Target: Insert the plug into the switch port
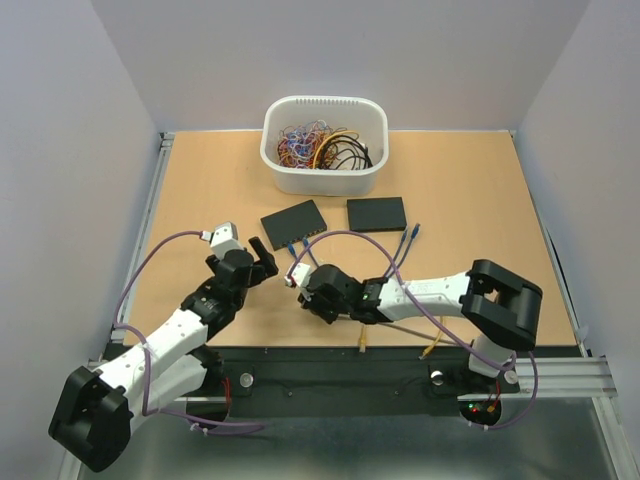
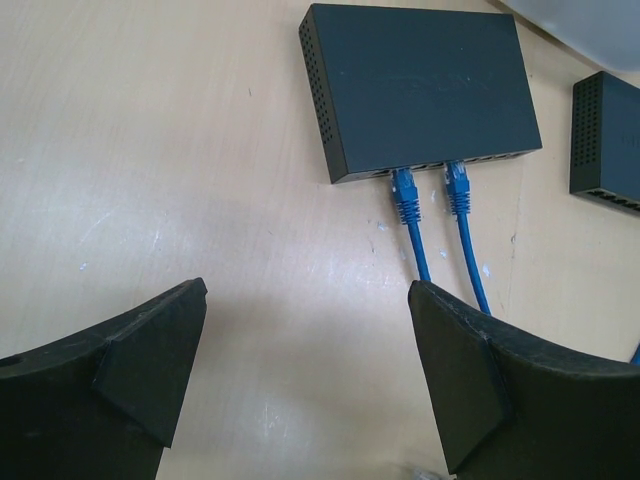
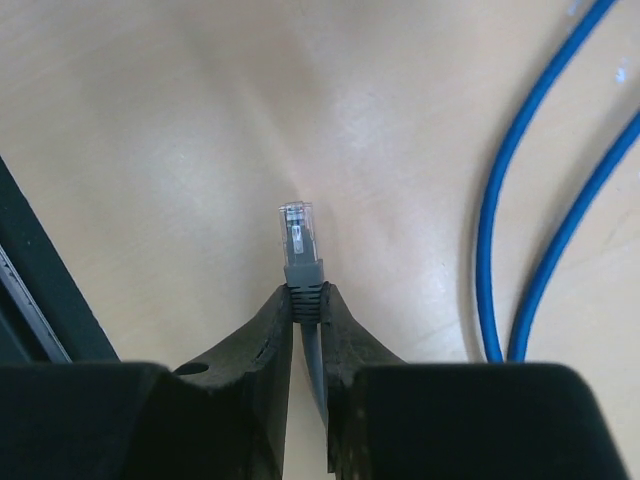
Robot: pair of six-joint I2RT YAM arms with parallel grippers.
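Note:
Two flat black switch boxes lie mid-table, the left one [image 1: 295, 222] [image 2: 420, 90] and the right one [image 1: 377, 213] [image 2: 610, 140]. The left box has two blue cables [image 2: 410, 215] plugged into its near edge, with free switch ports [image 2: 495, 158] beside them. My right gripper [image 3: 305, 295] [image 1: 298, 280] is shut on the grey boot of a grey cable's clear connector [image 3: 297, 232], which sticks out ahead of the fingertips above the table. Two yellow cable ends [image 1: 362, 343] [image 1: 430, 350] lie at the table's front edge; the plug is too small to make out there. My left gripper [image 2: 308, 300] [image 1: 265, 258] hangs open and empty, short of the left box.
A white bin [image 1: 323, 145] of tangled cables stands at the back centre. A loose blue connector [image 1: 413, 232] lies right of the boxes. Blue cable loops [image 3: 510, 200] run right of my right gripper. The dark front rail [image 1: 330, 365] borders the table.

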